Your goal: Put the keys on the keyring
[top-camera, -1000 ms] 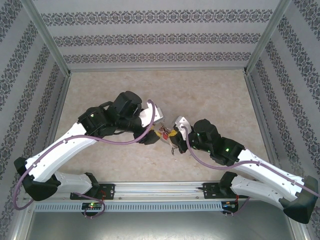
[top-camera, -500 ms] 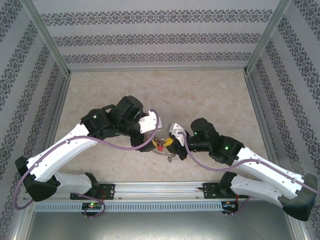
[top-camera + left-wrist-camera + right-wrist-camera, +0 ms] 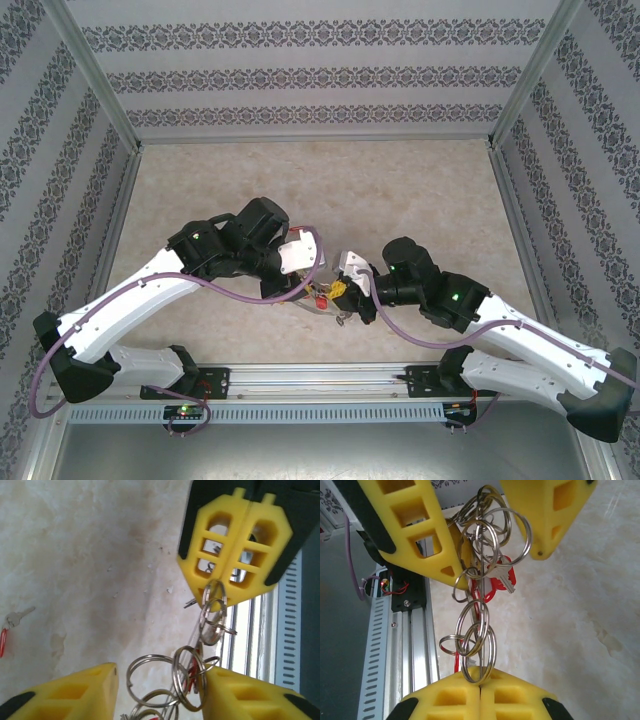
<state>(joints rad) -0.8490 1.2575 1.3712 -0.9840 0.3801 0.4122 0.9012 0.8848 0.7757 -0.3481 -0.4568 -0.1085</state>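
Keyring [image 3: 479,605] hangs mid-frame, low end clamped in your right gripper [image 3: 480,686]. Left gripper [image 3: 498,569] fingers stand apart around its top. You look mid-grab; next, squeeze gently, then fetch the red key [image 3: 15,617], left edge.

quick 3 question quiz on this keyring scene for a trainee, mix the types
1. True or false: the right claw is shut on one of the rings.
2. Whose jaws stand apart around the rings? A: left claw. B: right claw.
3. Fill in: a loose key with a ___ tag lies on the table.

Key: 1 true; 2 A; 3 red.
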